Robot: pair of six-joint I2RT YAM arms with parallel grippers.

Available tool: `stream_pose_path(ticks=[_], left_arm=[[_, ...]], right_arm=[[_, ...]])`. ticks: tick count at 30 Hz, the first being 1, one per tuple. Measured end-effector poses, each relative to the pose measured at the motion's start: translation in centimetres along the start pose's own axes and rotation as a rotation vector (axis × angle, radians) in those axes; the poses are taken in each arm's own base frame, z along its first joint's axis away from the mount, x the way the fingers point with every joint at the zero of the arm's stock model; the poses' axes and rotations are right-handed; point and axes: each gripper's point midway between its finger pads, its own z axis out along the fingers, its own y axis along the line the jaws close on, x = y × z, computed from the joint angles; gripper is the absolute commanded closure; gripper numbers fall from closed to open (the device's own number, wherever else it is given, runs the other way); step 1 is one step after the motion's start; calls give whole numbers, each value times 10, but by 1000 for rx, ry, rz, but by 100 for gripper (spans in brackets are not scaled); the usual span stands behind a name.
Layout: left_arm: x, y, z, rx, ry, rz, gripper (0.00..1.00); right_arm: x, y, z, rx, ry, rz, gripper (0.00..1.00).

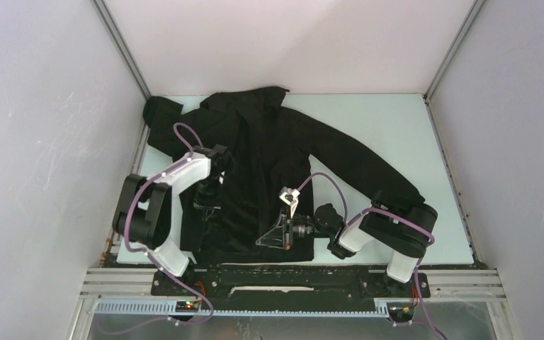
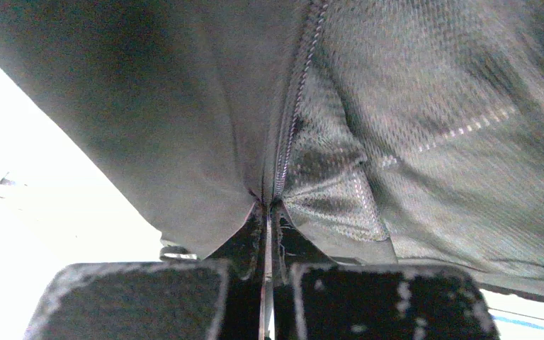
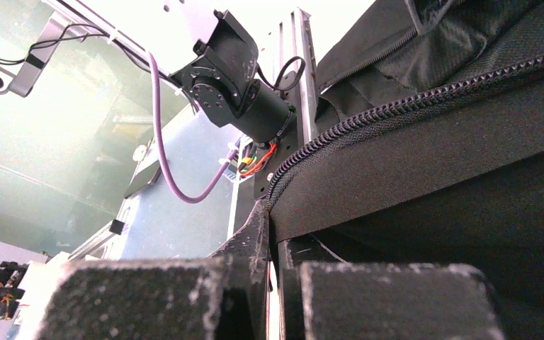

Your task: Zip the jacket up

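The black jacket lies spread on the pale table, collar at the far end. My left gripper is over its left front panel and is shut on the fabric edge, where a line of zipper teeth runs away from the fingertips; mesh lining shows to the right. A small metal ring peeks out under the fabric. My right gripper is at the bottom hem near the middle and is shut on the jacket's edge, with zipper teeth running up and right.
White walls close in the table on three sides. A metal frame rail runs along the near edge. The left arm's base motor and purple cable show beyond the right gripper. The jacket's right sleeve reaches toward the right arm.
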Motion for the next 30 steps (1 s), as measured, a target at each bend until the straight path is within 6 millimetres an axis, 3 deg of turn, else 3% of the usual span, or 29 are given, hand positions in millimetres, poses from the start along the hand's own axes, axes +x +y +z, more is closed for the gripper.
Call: stream_pose_path(ticks=[7,12,18,22,26,28,30], left_arm=[[-2,-1,-38,78,-153,-91,100],[-15,-29,-46,145,-161,-86,100],[-47,-64,-44,210,-163,-89,100],[-60,-74,-37,212,-155,-93,70],[-63,-72,-34,194,-165,-90,57],[-63,-70,-39,199,-185,-92,40],[-58,-67,-47,207,-214,-91,36]], right_arm=[[0,0,0,0,0,0,100],[0,0,0,0,0,0,100],[0,0,0,0,0,1,100],[0,0,0,0,0,1,100],[0,0,0,0,0,2,100],[0,0,0,0,0,3,100],[0,0,0,0,-1,3,100]])
